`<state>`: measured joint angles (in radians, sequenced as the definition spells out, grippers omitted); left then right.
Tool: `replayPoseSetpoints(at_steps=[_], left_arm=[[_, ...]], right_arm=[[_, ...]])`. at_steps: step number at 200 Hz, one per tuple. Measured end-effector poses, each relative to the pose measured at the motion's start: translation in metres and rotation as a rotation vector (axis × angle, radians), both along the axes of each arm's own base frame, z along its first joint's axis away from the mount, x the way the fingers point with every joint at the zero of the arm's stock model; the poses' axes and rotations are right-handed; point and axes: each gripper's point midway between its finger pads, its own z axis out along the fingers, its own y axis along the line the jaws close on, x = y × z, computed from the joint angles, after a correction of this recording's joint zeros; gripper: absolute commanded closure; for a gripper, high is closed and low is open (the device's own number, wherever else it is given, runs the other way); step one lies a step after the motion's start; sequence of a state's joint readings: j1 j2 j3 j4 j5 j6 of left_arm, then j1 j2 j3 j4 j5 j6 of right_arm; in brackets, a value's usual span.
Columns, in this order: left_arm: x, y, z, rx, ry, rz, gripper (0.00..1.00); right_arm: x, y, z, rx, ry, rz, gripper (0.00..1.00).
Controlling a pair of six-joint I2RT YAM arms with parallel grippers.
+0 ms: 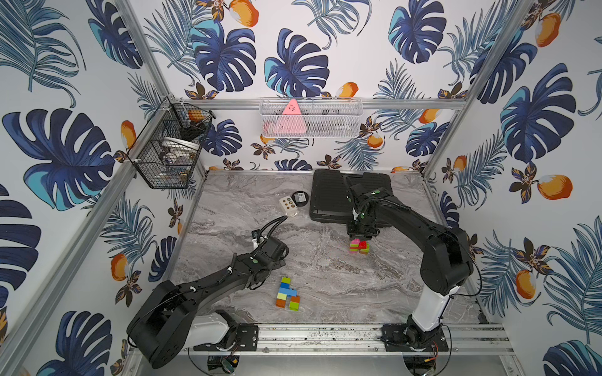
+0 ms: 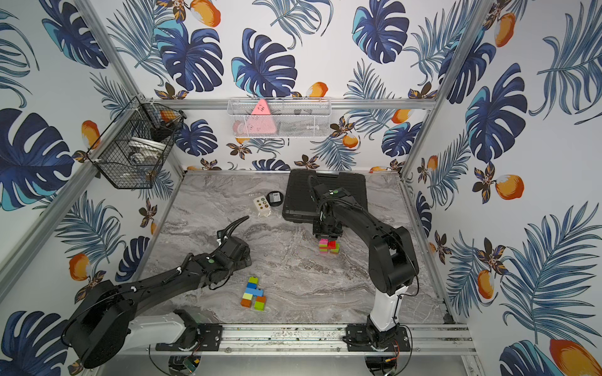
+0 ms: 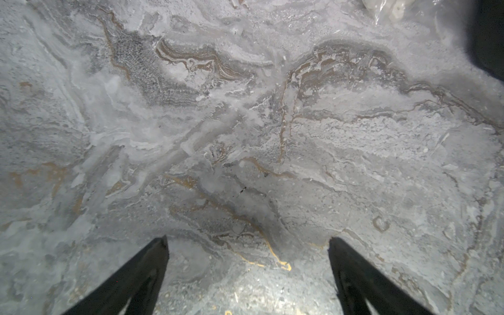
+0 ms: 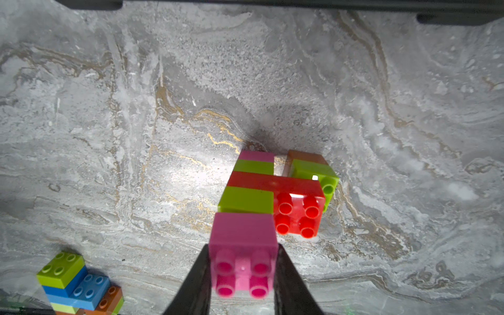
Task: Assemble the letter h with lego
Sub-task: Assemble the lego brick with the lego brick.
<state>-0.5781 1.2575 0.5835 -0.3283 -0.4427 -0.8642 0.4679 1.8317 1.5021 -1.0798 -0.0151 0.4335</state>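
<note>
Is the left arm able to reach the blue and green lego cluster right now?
Probably yes: the cluster sits on bare table beside the left arm, nothing between; the left end effector is open but faces away.

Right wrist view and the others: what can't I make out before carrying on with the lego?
Pink brick: blurred close-up in the right wrist view; in both top views the body of the right gripper hides how the jaws meet it.
Second lego cluster: cut off by the right wrist view's edge.
Left gripper: left wrist view shows only the jaws' tips; its wrist covers it in both top views.
Dotted card: too small in both top views.
</note>
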Motion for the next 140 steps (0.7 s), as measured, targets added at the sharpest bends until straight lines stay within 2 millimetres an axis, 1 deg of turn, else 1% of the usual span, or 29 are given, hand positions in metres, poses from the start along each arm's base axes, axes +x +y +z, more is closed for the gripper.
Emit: replayPoseSetpoints(at_steps=[75, 96, 116, 140], left_arm=[[0.0025, -0.0016, -0.0001, -0.004, -0.006, 0.0, 0.04], [0.003, -0.002, 0.0009, -0.007, -0.01, 0.0, 0.04], [0.0038, -0.0027, 0.0015, -0.01, -0.014, -0.001, 0.03], [0.0041, -0.0052, 0.0021, -0.025, -0.02, -0.011, 0.04]], right_arm=[[0.0007, -0.0025, -0.0005, 0.017, -0.032, -0.04, 0.77], [0.0006, -0.002, -0.0013, 0.024, -0.035, -0.055, 0.73], [0.0007, -0.0019, -0.0021, 0.028, -0.039, -0.063, 0.71], [0.0012, -0.0012, -0.0013, 0.037, -0.049, -0.074, 0.65]])
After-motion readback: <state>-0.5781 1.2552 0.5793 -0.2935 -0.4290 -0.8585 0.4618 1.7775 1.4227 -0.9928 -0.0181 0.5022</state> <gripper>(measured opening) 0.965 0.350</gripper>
